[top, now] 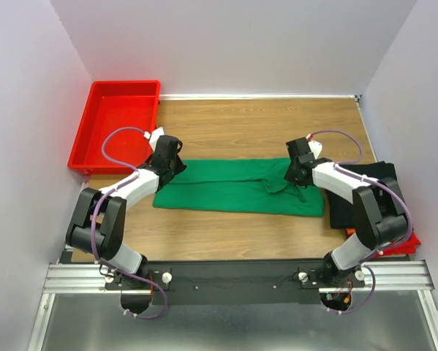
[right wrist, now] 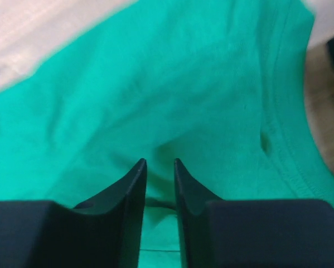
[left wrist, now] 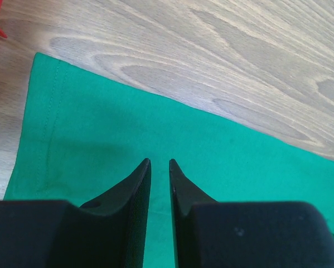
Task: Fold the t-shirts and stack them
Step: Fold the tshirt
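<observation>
Green t-shirt (top: 240, 194) lies as a long strip on the wooden table (top: 262, 131). Left gripper (left wrist: 159, 162) and right gripper (right wrist: 160, 161) sit at its ends, jaws narrowly apart; grip cannot be confirmed. Recommend pinching all layers and lifting evenly.

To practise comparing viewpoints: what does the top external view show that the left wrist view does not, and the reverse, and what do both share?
Only the top external view shows the right gripper at the right end of the green t-shirt and the folded black t-shirt to its right. Only the left wrist view shows the stitched hem and the narrow gap between the left gripper's jaws. Both show the green t-shirt on the wooden table and the red tray, just a corner of it in the wrist view.
</observation>
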Available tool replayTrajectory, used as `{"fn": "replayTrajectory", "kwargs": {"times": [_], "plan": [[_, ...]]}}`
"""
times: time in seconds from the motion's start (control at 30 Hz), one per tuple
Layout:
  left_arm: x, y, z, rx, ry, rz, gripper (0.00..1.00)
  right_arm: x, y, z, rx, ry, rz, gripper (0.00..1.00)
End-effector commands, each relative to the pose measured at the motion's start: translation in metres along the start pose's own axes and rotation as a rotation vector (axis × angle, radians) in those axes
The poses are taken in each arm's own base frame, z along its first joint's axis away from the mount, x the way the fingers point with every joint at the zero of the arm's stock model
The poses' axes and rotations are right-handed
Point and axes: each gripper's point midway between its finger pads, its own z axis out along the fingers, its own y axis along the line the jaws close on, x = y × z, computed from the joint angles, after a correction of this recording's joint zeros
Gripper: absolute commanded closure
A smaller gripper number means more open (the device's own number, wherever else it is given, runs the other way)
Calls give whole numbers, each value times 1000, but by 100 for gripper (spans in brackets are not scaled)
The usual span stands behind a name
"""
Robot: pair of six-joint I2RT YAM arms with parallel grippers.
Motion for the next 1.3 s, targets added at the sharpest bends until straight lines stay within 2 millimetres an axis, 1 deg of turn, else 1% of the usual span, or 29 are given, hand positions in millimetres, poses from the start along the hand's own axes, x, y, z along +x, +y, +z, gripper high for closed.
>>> {"fn": "replayTrajectory", "kwargs": {"times": [0.0, 0.03, 0.07, 0.1, 0.17, 0.23, 0.27, 0.3, 0.33, 0.43, 0.57, 0.63, 0.73, 0.87, 0.97, 1.0, 1.03, 1.07, 1.1, 1.17, 1.2, 1.27], "plan": [[-13, -15, -7, 48, -28, 5, 73, 25, -11, 3, 24, 67, -21, 69], [-13, -14, -7, 48, -28, 5, 73, 33, -10, -1, -6, 82, -16, 69], [-13, -15, -7, 49, -27, 5, 73, 29, -8, -6, -20, 66, -9, 69], [-13, -14, -7, 48, -28, 5, 73, 40, -12, -8, -31, 89, -10, 69], [-13, -16, -8, 54, -29, 6, 73, 50, -13, -18, -67, 102, -12, 69], [-14, -16, -8, 58, -30, 4, 73, 57, -12, -24, -99, 114, -13, 69], [-14, -17, -8, 59, -29, 4, 73, 59, -9, -30, -130, 117, -11, 69], [-14, -18, -8, 62, -30, 3, 73, 67, -10, -33, -138, 132, -21, 69], [-14, -18, -7, 62, -28, 5, 73, 69, -8, -37, -155, 132, -18, 69], [-15, -19, -8, 65, -31, 3, 73, 81, -10, -40, -161, 146, -23, 69], [-14, -18, -7, 61, -29, 4, 73, 86, -15, -38, -142, 149, -23, 68], [-12, -16, -5, 55, -22, 7, 74, 89, -14, -36, -140, 164, -34, 68], [-5, -8, -1, 22, -7, 9, 75, 89, -12, -34, -141, 160, -34, 67], [11, 0, 6, -17, 32, 24, 76, 90, -10, -27, -125, 176, -37, 65], [20, 1, 6, -37, 48, 44, 76, 83, -7, -33, -141, 148, -14, 61], [23, 3, 5, -46, 52, 52, 77, 76, -5, -40, -163, 122, -3, 55], [23, 3, 5, -49, 50, 52, 76, 73, -4, -44, -173, 109, 3, 50], [27, 2, 4, -47, 59, 67, 76, 69, -4, -47, -180, 94, 12, 45], [28, 1, 2, -45, 59, 74, 76, 67, -5, -51, -176, 88, 28, 38], [36, 0, -2, -50, 72, 100, 76, 58, -6, -60, -187, 50, 56, 31], [37, -2, -3, -44, 73, 106, 76, 60, -7, -60, -183, 55, 62, 30], [41, -2, -6, -47, 81, 119, 76, 51, -8, -60, -165, 23, 70, 29]]}}
